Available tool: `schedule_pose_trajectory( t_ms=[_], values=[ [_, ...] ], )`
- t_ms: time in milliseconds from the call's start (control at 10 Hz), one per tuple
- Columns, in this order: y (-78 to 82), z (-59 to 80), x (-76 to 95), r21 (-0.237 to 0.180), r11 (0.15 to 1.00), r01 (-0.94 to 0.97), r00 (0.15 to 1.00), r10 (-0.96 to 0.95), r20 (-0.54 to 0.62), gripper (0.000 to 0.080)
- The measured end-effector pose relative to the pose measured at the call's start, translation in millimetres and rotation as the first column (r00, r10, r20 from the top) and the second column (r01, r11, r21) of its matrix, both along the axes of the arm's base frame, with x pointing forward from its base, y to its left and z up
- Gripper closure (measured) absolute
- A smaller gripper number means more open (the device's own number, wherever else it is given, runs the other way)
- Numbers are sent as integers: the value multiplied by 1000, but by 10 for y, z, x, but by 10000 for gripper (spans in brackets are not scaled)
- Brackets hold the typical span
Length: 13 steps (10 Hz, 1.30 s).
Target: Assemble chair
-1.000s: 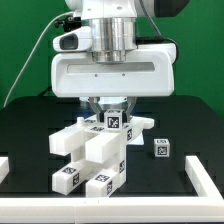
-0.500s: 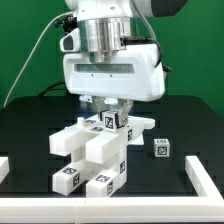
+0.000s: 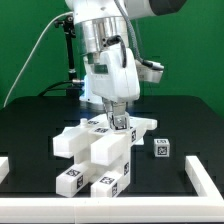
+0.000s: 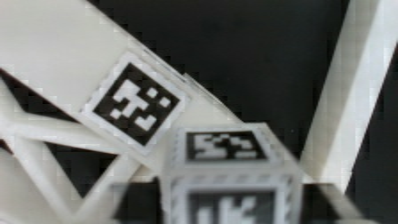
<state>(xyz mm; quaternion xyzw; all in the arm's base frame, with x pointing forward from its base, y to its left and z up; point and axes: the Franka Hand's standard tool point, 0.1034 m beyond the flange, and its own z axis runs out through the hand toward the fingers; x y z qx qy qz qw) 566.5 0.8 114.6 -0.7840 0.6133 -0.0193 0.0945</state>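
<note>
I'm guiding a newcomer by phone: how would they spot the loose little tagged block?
Find the white chair assembly on the black table. To the exterior view's right a small white tagged block sits alone, unlike the stacked parts, touching none of them.

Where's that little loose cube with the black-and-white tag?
On the exterior view's right, the small tagged cube sits alone on the black table, between the stacked white chair parts and the white border frame.
</note>
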Motion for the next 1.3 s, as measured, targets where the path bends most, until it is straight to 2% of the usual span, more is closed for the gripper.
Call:
schedule_pose_trajectory(
  t_ms=[100, 200, 300, 400, 500, 700, 800, 900, 1000, 1200, 1300],
  values=[
    [2, 0, 0, -6, 999, -34, 999, 34, 4, 312],
    [68, -4, -5, -50, 982, -180, 984, 181, 2, 200],
    [90, -4, -7, -82, 936, -343, 939, 344, 6, 165],
    [94, -4, -8, -111, 860, -499, 864, 503, 8, 165],
    [143, -15, -22, -147, 737, -660, 746, 666, -14, 153],
    [129, -19, -25, -165, 652, -740, 664, 748, -18, 151],
    [127, -17, -16, -182, 564, -805, 578, 815, -30, 151],
    [133, 16, 72, -228, 332, -915, 360, 929, -89, 151],
    [131, 27, 91, -235, 275, -932, 304, 947, -98, 151],
    [124, 16, 79, -231, 307, -923, 335, 937, -96, 164],
    [126, 15, 79, -230, 334, -914, 362, 928, -92, 333]
  ],
)
